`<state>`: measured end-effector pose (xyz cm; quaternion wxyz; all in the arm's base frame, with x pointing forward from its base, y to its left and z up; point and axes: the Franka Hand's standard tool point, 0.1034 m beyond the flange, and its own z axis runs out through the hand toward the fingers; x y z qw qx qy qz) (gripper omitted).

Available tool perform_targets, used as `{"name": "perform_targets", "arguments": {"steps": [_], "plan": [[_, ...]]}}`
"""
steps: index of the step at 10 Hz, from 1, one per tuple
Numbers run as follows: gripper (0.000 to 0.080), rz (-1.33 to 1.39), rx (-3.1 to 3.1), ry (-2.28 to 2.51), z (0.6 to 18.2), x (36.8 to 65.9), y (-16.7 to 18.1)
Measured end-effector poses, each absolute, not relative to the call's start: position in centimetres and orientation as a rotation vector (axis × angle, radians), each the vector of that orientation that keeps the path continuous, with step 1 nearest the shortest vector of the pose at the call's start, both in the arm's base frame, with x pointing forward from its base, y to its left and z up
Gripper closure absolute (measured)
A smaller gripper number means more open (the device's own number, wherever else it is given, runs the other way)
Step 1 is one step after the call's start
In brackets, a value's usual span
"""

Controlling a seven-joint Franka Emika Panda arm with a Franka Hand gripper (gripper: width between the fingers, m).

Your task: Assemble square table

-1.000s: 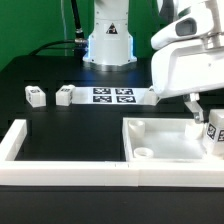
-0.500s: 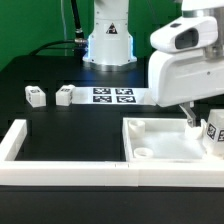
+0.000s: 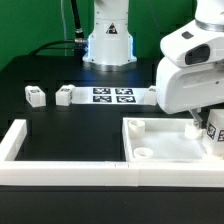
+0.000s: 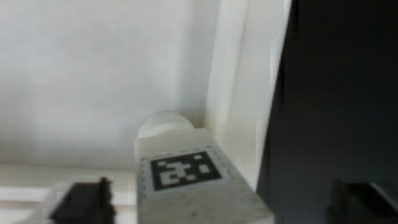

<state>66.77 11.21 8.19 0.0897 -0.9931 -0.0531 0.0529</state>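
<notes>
Two dark fingers [image 4: 84, 203] of the gripper [image 4: 226, 192] stand spread with a leg [image 4: 187, 165] between them. The wrist view shows a gap on each side of the leg, so the jaws are released and clench nothing. The leg's tagged face is turned toward the wrist camera, and its rounded end points away from the gripper.

In the exterior view this leg is upright just under the arm's white hand, at the far right end of the slab [image 3: 165, 140]. It rests on the slab.

The slab lies at the near right of the exterior view. Its raised rim shows, and so does a round hole at its near left corner. It sits just behind the near run of the wall [image 3: 60, 172], whose left arm reaches toward the far side.

Well apart from the gripper, on the black table [image 3: 60, 125] at the exterior view's far left, a second leg [image 3: 36, 95] and a third leg [image 3: 65, 95] sit side by side. The marker board [image 3: 112, 96] lies just to their right.
</notes>
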Motion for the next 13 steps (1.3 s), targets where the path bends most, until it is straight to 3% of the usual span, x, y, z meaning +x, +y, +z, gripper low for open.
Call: {"name": "perform_targets", "arguments": {"steps": [2,9,11,13], "plan": [[0.0468,0.176,-2.960,0.054,8.2,66.8,11.2],[0.0509,0.089,-2.804,0.907,7.7,66.8,9.0],[0.0509,0.149,-2.558,1.434,7.6,66.9,10.0],[0.0509,0.169,-2.430,1.637,7.7,67.1,10.8]]}}
